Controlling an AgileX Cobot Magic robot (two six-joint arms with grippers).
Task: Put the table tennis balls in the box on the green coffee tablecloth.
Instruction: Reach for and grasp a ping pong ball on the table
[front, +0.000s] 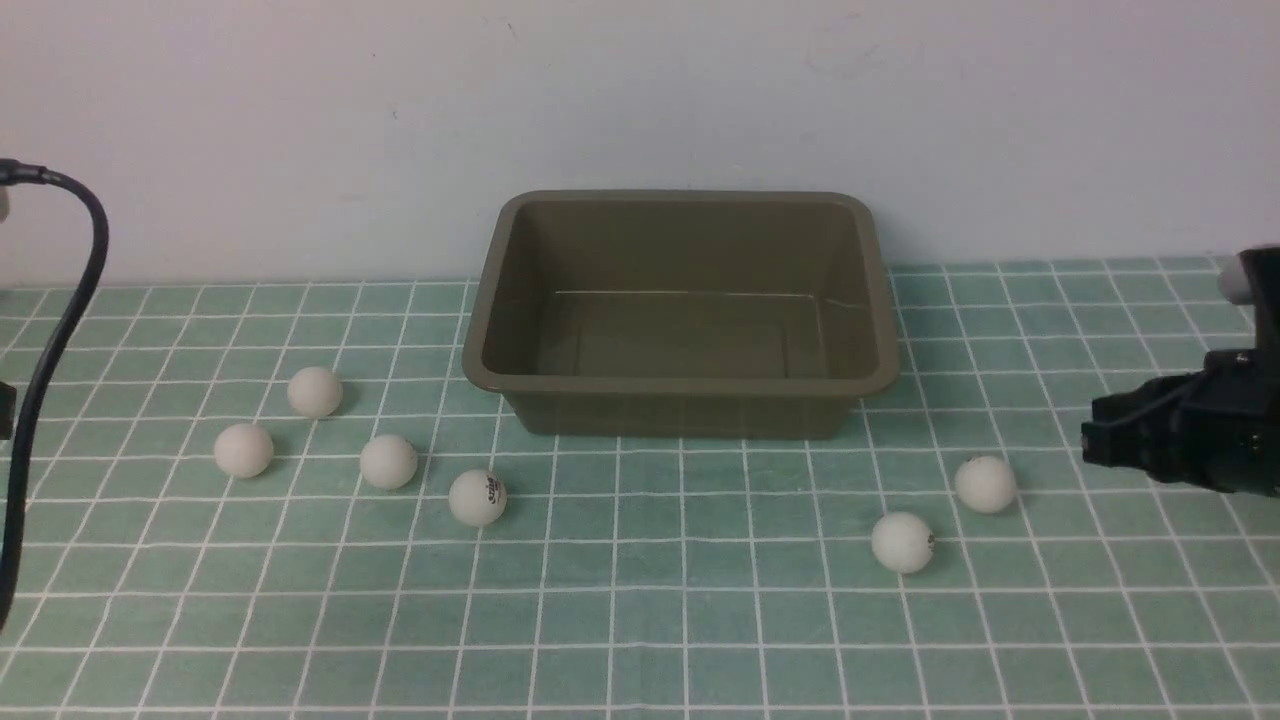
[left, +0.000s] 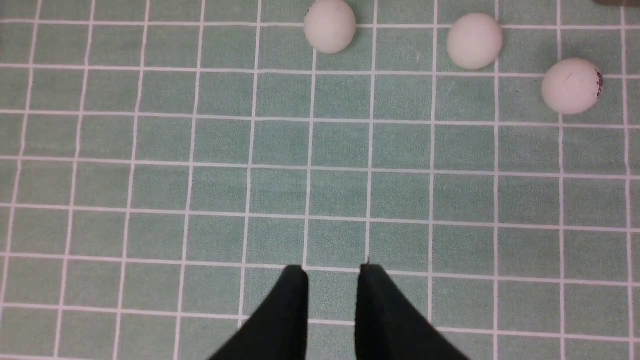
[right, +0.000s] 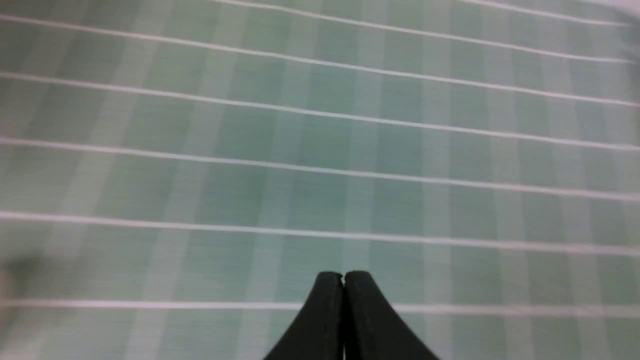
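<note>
While the box (front: 680, 385) stands empty: I count all six table tennis balls (front: 388, 461) out on the green coffee tablecloth (front: 640, 620), none delivered yet.
Box: upright and open at the middle of the cloth, close to the back wall (front: 640, 100), its floor bare.
Left cluster: four balls lie scattered off the box's left front, none touching it; the logo ball (front: 477, 497) sits nearest its front-left corner.
Right pair: two balls rest off the box's right front, the nearer ball (front: 902, 542) closer to me and the farther ball (front: 985, 484) just beside the right gripper (front: 1095, 440).
Left gripper (left: 332, 270): jaws parted by a narrow gap with nothing between them, poised over bare cloth, three balls ahead in its wrist view. From the front I see only its cable (front: 60, 330).
Right gripper: fingertips pressed together, holding nothing. Its wrist view is blurred and shows mostly cloth, with the edge of a ball at the lower left.
Done: nothing, as far as I can judge.
Left to do: six picks and six drops into the box.
Next, by my reckoning: the right jaws must spread before they can take the farther ball.
Risk: light round balls may roll away at a clumsy touch.
</note>
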